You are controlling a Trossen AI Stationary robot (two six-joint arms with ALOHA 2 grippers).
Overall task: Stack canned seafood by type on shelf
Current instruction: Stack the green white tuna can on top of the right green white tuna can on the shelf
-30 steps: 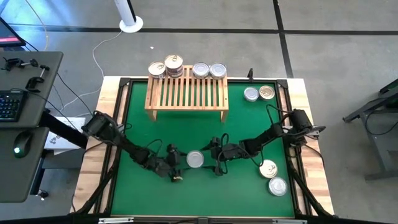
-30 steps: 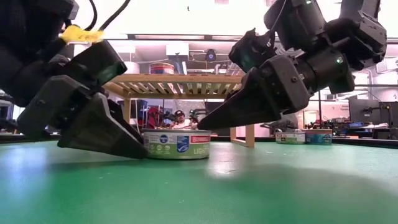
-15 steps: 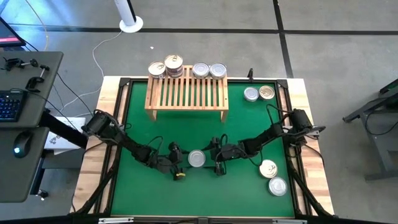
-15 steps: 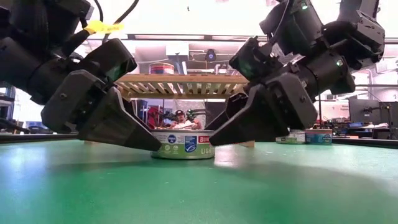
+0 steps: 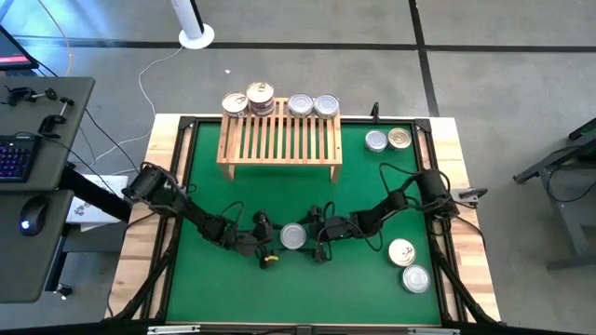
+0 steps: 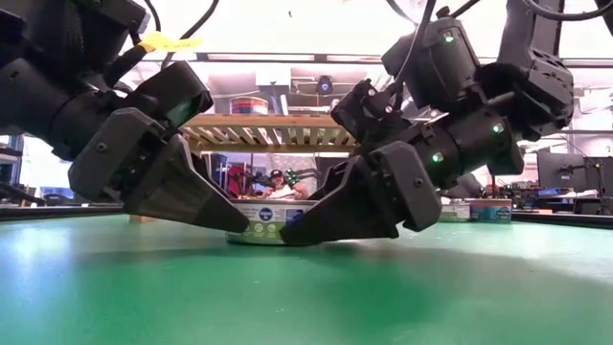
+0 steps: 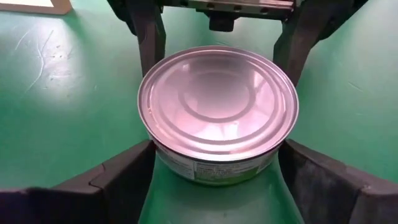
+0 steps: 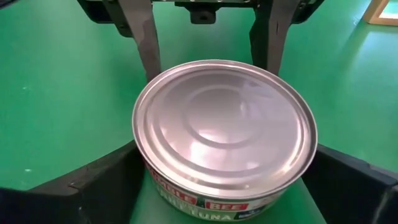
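Note:
A silver-lidded tin of canned seafood (image 5: 292, 236) stands on its base on the green mat (image 5: 279, 200), near the middle of the table. My left gripper (image 5: 281, 239) reaches it from the table's left and is open. My right gripper (image 5: 305, 234) comes from the right, open. Its fingers (image 8: 106, 180) flank the tin's right half without plainly touching it. The light-wood shelf (image 5: 279, 140) stands at the far side, with several tins (image 5: 300, 105) along its far edge, one stacked on another (image 5: 260, 96). My left gripper has the tin's round side wall (image 7: 155, 152) between its two open fingers, one on each side of the tin's widest part. The fingers slant down from the table's left. The tin stands upright with its base on the mat (image 6: 259, 230).
Two tins (image 5: 387, 140) stand on the mat at the far right, beside the shelf. Two more (image 5: 408, 264) stand near the right edge. A wooden frame (image 5: 168, 186) borders the mat. Bare mat lies between the shelf and the grippers.
My right gripper has sunk toward the mat and moved toward the table's left, up to the tin, so its open fingers now stand on either side of it. The tin stays on the mat at my open left gripper.

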